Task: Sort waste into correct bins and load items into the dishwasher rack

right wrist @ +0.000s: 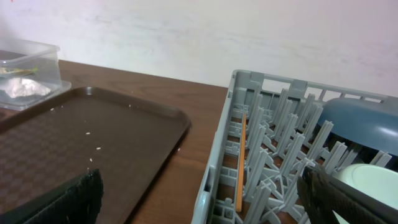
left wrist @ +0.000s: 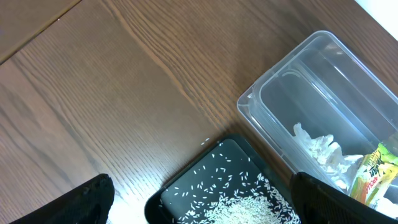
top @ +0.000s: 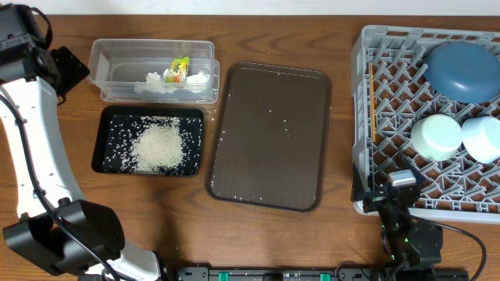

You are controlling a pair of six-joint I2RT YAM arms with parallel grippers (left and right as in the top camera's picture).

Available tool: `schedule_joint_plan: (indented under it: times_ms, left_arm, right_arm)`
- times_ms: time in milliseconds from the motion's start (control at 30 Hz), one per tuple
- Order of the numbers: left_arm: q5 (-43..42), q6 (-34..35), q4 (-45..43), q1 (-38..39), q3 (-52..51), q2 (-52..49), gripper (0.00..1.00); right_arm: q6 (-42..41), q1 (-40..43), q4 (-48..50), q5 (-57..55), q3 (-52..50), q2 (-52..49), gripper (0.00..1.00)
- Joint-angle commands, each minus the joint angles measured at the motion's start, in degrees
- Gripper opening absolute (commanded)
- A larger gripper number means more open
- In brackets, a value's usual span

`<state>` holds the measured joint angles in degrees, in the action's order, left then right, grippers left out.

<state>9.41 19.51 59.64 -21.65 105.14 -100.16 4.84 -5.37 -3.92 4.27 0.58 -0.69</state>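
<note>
— Is much left?
— Almost nothing, I think. Rice (top: 160,147) lies in the black tray (top: 97,160), tissue (left wrist: 320,149) and wrapper (top: 179,70) in the tub (top: 117,51), plate (top: 465,70), bowls (top: 436,135), stick (right wrist: 240,162) in the rack (top: 406,31). Left gripper (left wrist: 202,205) and right gripper (right wrist: 211,199) are spread, empty.

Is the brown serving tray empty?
Nearly empty: the brown serving tray holds only a few stray rice grains, nothing else on it.
</note>
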Motion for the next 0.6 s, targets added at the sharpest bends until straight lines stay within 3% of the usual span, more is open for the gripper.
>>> schedule_joint_plan:
  times_ms: [0, 367, 567]
  left_arm:
    - [0.7, 0.1, 0.1, -0.2, 0.2, 0.2, 0.93]
    - [-4.0, 2.0, 9.8, -0.1, -3.5, 0.3, 0.93]
    - [-3.8, 1.9, 4.0, 0.3, -17.0, 5.9, 0.93]
  right_arm:
    - [0.6, 0.4, 0.0, -0.4, -0.3, 0.4, 0.99]
    - [0.6, 0.4, 0.0, -0.4, -0.3, 0.4, 0.99]
    - [0.6, 0.4, 0.0, -0.4, -0.3, 0.4, 0.99]
